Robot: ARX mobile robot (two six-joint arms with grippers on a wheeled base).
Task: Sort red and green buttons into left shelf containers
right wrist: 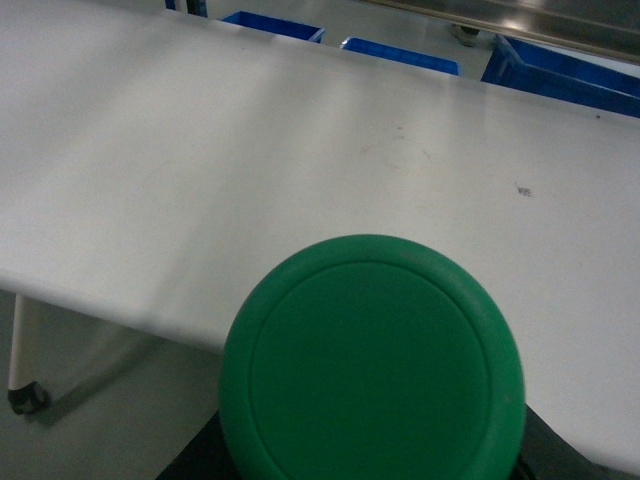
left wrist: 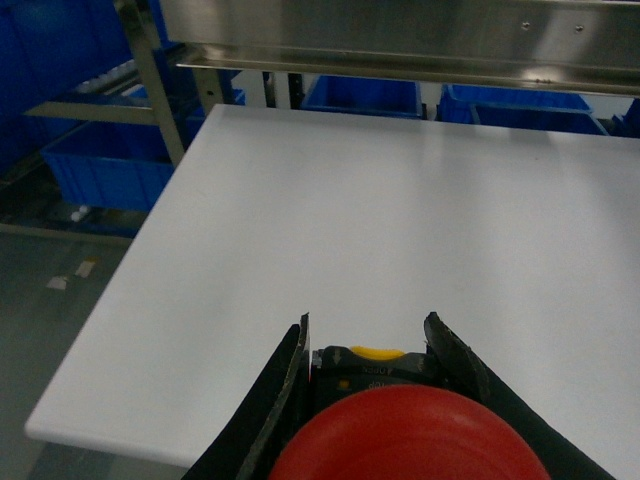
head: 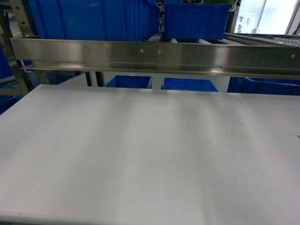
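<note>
1. From the head view we see neither of our arms. The white bench (head: 140,154) lies bare before us, its far edge running under a steel rail (head: 154,56). Above the rail stand large blue bins (head: 93,18) on the shelf, one at the far left and a smaller-looking one (head: 197,21) nearer the middle; more blue bins (head: 129,82) show below, beyond the bench's far edge. We judge the bins toward the left to be the sorting targets (which one takes which colour we cannot tell).

2. From the left wrist view, our left gripper (left wrist: 368,350) is closed around the red button (left wrist: 405,435): the two dark fingers (left wrist: 285,385) flank its black collar, with a yellow mark visible on the body, and the red mushroom cap faces the camera. We are holding it near the bench's near left corner, above the surface, so it looks carried and not resting. Blue bins (left wrist: 95,165) sit on a low rack off the bench's left edge, and we judge the hold by the collar keeps the cap clear for a drop.

3. From the right wrist view, the green button (right wrist: 372,360) fills the lower frame, cap toward the camera, poised over the bench's near edge. Our right gripper's fingers are hidden behind the cap, so we cannot tell how they stand; we only infer that it carries the button

4. With both buttons in the air, we judge the sorting as under way, placement not yet done
</note>
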